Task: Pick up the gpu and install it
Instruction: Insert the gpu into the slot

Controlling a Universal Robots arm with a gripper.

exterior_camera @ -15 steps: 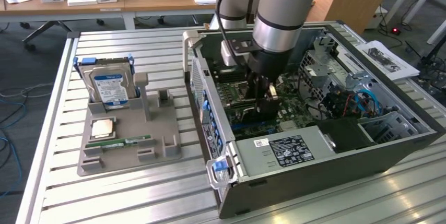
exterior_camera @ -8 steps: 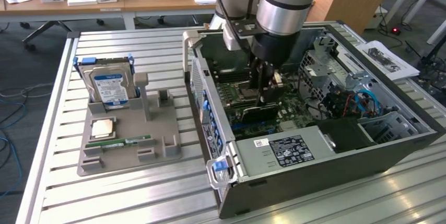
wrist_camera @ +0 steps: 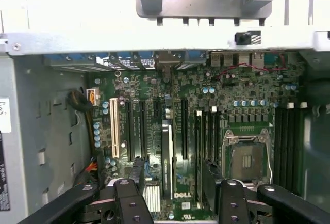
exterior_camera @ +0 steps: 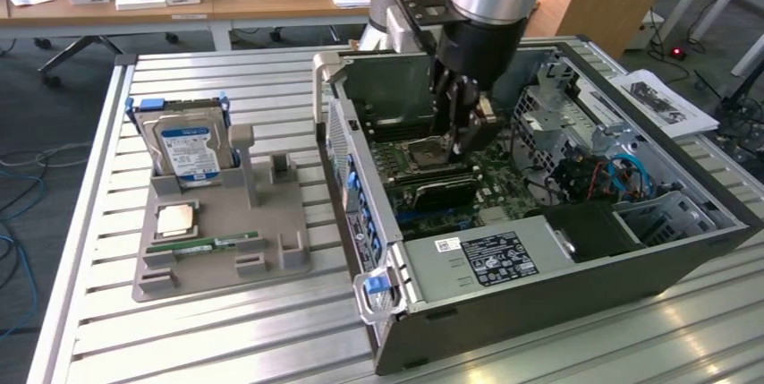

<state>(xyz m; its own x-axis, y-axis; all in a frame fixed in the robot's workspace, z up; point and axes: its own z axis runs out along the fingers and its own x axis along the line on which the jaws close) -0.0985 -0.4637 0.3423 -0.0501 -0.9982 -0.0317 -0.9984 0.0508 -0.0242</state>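
The gpu (wrist_camera: 166,157) is a thin dark card seen edge-on, standing upright in an expansion slot of the motherboard (wrist_camera: 206,95). In the exterior view the gpu (exterior_camera: 443,191) sits low on the board, just below the CPU socket (exterior_camera: 430,147). My gripper (exterior_camera: 466,138) hangs inside the open PC case (exterior_camera: 573,250), above the board. The gripper (wrist_camera: 180,203) is open; its two black fingers (wrist_camera: 129,203) stand wide apart on either side of the card's line without touching it. Nothing is held.
A grey holder tray (exterior_camera: 203,263) at the exterior view's left carries a silver hard drive (exterior_camera: 188,147), a CPU chip (exterior_camera: 175,218) and a green memory stick (exterior_camera: 221,243). Case walls, the power supply (exterior_camera: 496,254) and drive cages (exterior_camera: 573,124) surround the board. A desk stands behind.
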